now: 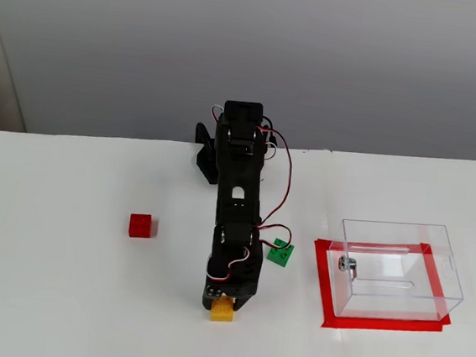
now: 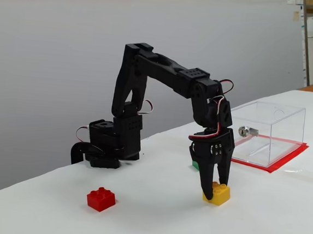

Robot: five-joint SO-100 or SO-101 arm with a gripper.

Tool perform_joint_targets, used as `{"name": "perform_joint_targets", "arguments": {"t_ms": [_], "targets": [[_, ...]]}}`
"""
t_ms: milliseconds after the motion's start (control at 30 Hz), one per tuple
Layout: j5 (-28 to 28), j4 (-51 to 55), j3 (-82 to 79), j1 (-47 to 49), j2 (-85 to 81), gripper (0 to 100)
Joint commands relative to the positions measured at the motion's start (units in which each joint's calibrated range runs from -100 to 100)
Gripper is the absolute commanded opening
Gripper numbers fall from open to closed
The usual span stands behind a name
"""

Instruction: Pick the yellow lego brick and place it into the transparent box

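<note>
A glossy red brick point(image 2: 101, 198) sits well left of the claw. The black claw point(image 2: 214, 194) pinches the studded yellow lego brick point(image 2: 218, 193) against the white table point(image 2: 279, 215). The smooth plastic could slip on lifting. The thin-walled transparent box point(image 2: 271, 132) stands right, on red tape.

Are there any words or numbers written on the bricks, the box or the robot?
None can be read in either fixed view.
Yellow lego brick: no text visible; stud marks too small to tell.
Transparent box: no label, only a small metal fitting.
Gripper and black arm: no brand or number visible.
Red brick and green brick: plain.
</note>
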State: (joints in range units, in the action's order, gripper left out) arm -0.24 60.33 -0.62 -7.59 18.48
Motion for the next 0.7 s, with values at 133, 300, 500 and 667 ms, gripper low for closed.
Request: {"name": "perform_joint_targets", "arguments": {"t_ms": [133, 300, 500, 667], "targets": [[0.2, 0.2, 2.0, 0.5, -7.4, 10], [0.2, 0.2, 1.6, 0.5, -11.2, 10], [0.2, 0.3, 1.5, 0.5, -17.3, 10], [0.2, 0.4, 1.4, 0.5, -22.3, 10]]}}
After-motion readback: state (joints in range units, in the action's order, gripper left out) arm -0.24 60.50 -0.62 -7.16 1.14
